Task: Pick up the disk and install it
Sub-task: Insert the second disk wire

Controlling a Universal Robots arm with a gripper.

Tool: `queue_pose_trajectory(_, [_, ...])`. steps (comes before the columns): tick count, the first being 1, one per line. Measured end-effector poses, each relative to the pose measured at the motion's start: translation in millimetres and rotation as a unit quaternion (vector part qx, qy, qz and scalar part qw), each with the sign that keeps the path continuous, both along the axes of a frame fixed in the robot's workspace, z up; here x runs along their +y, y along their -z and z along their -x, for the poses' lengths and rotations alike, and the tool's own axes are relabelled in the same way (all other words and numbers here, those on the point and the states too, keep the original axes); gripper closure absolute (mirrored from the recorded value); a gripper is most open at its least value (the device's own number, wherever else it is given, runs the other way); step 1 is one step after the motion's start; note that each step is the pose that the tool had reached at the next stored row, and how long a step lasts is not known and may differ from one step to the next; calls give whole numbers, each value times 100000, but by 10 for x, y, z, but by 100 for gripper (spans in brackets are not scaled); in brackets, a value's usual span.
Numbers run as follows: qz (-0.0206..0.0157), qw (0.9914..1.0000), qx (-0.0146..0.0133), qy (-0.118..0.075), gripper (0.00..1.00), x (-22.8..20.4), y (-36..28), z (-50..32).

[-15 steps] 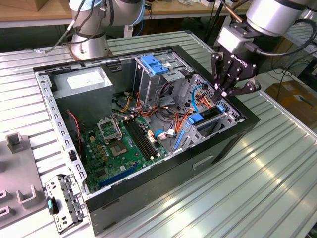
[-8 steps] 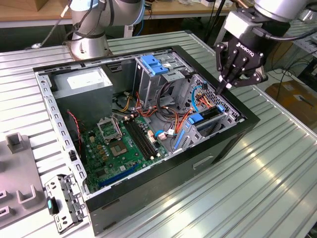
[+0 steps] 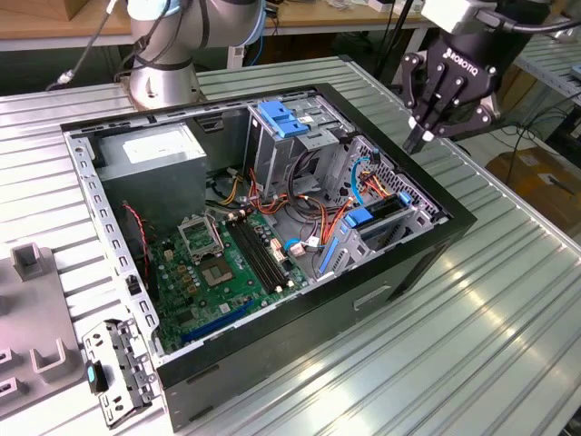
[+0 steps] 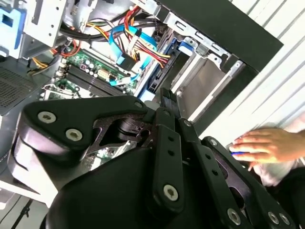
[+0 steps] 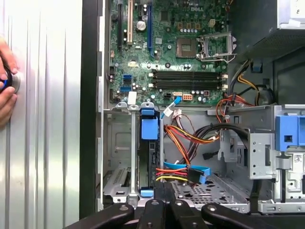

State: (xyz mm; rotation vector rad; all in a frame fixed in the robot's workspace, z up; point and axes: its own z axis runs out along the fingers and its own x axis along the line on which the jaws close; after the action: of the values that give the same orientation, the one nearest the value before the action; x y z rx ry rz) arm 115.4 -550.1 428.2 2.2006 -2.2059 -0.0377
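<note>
One end effector (image 3: 419, 138), fingers together and empty, hovers over the rim of one open case (image 3: 454, 222). Just below it, one disk (image 5: 148, 143) stands on edge in its bay. One hand (image 4: 257, 145) rests on the counter (image 3: 472, 363) beside the case.

The room is bright. Light from above makes the ribbed metal bench (image 3: 508, 309) shine, with white glare along its ridges in the exterior view. In the first wrist view the bench glows almost pure white. Inside the computer case (image 3: 272, 363) it is darker, and shadows sit in the corners. In the second wrist view the black gripper (image 4: 164, 102) is very close and looks sharp and clear.
</note>
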Motion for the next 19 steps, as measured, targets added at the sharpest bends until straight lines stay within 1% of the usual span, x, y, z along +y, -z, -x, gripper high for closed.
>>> queue_pose_trajectory(1, [785,99997,0,-4,89,39,-2,0])
queue_pose_trajectory(2, [1334,99991,-2,-4,89,77,-2,0])
queue_pose_trajectory(3, [1633,99987,0,-4,89,111,-1,0])
queue_pose_trajectory(4, [1803,99984,-1,-3,89,145,-2,0])
queue_pose_trajectory(6, [2164,99977,0,-4,89,231,-1,0])
queue_pose_trajectory(9, [2788,99961,-1,-4,89,374,-1,0])
queue_pose_trajectory(10, [2949,99957,1,-3,89,417,-2,0])
queue_pose_trajectory(12, [3257,99947,-2,-5,89,517,-2,0])
queue_pose_trajectory(13, [3602,99935,14,-6,89,564,2,0])
queue_pose_trajectory(14, [3959,99922,46,-8,89,597,6,-1])
queue_pose_trajectory(15, [4714,99889,92,-7,89,642,9,0])
queue_pose_trajectory(16, [5347,99857,122,-9,89,675,12,0])
queue_pose_trajectory(17, [6361,99797,155,-7,89,721,17,0])
queue_pose_trajectory(18, [6951,99758,171,-9,89,740,21,0])
queue_pose_trajectory(19, [7444,99722,181,-8,89,754,28,0])
